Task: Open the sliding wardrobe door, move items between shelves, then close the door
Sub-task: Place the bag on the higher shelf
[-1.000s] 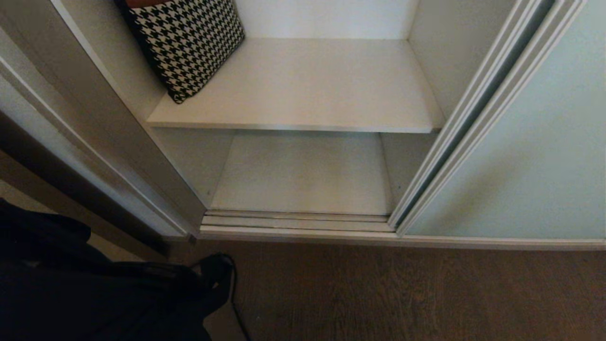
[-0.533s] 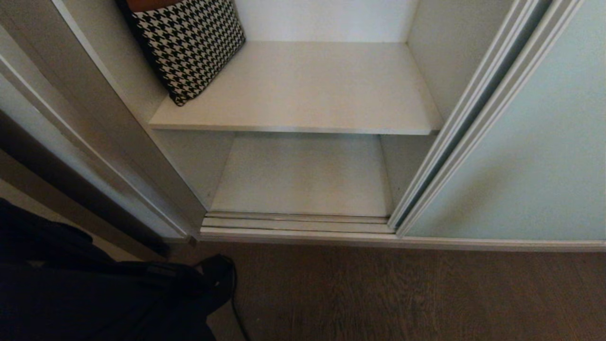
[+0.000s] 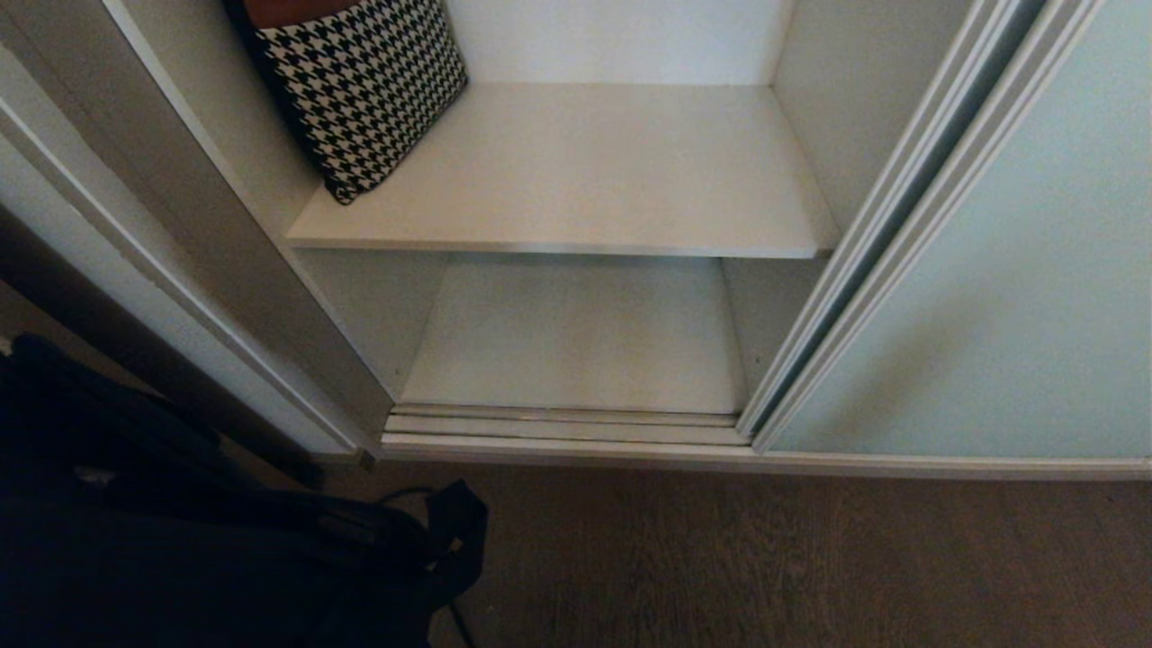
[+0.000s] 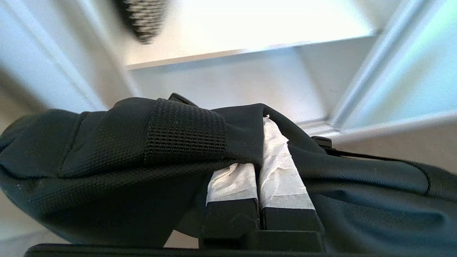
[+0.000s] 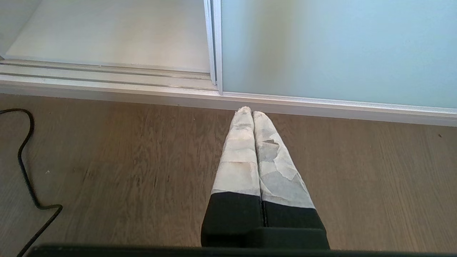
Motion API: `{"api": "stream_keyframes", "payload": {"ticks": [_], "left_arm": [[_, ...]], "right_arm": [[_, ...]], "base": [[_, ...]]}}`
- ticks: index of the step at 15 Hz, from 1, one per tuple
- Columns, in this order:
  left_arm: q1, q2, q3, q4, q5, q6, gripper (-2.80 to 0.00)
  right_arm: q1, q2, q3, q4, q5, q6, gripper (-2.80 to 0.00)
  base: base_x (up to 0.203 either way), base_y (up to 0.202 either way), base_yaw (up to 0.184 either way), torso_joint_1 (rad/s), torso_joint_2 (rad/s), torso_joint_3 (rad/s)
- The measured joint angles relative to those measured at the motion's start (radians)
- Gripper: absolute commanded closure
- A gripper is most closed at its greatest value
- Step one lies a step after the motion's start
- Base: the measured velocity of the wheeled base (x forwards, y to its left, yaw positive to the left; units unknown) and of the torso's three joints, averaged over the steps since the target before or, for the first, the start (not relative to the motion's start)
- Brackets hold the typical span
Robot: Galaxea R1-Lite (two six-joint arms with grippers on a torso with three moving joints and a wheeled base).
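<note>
- sliding wardrobe door [image 3: 1008, 297] stands pushed over to the right, its pale green glass covering that half, so the left half of the wardrobe is open.
- shelves [image 3: 576, 171] show in the opening: the upper board carries a black-and-white houndstooth cushion [image 3: 360, 90] leaning in its left back corner, the rest of it bare; the lower board [image 3: 576, 333] under it holds nothing that i can see.
- black bag [image 3: 207, 540] hangs low at the left, in front of the wardrobe's left side and above the wooden floor [image 3: 765, 558]; compared with a second ago it sits higher and reaches further toward the opening.
- left tool [image 4: 259, 171] has its taped fingers pressed together on a fold of the bag's fabric, beside the woven strap [image 4: 185, 132], so the bag is being carried by that pinch.
- that rise suggests the bag is on its way to a shelf; the door-opening step looks done, the placing and the closing are not.
- right tool [image 5: 249, 114] is parked low, fingers pressed together on nothing, pointing at the floor track [image 5: 107, 73] just beside the door's lower corner.
- a black cable [image 5: 25, 167] lies loose on the floor off to one side.
</note>
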Motion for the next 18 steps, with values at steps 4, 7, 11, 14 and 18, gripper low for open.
{"api": "stream_keyframes", "payload": {"ticks": [4,7,11,14,18], "left_arm": [[-0.001,0.015,-0.01,-0.002,-0.106,0.012,0.0],[-0.018,0.042,-0.054,-0.003,-0.148,0.012,0.0],[-0.037,0.06,-0.063,-0.002,-0.15,0.012,0.0],[-0.045,0.062,-0.059,0.0,-0.149,0.009,0.0],[-0.047,0.062,-0.052,0.0,-0.149,0.008,0.0]], "right_arm": [[0.0,0.0,0.0,0.0,0.0,0.0,0.0],[0.0,0.0,0.0,0.0,0.0,0.0,0.0],[0.0,0.0,0.0,0.0,0.0,0.0,0.0],[0.0,0.0,0.0,0.0,0.0,-0.001,0.0],[0.0,0.0,0.0,0.0,0.0,0.0,0.0]], "base": [[0.0,0.0,0.0,0.0,0.0,0.0],[0.0,0.0,0.0,0.0,0.0,0.0],[0.0,0.0,0.0,0.0,0.0,0.0],[0.179,0.0,0.002,0.005,0.0,0.005],[0.195,0.0,0.001,0.003,0.0,0.002]]}}
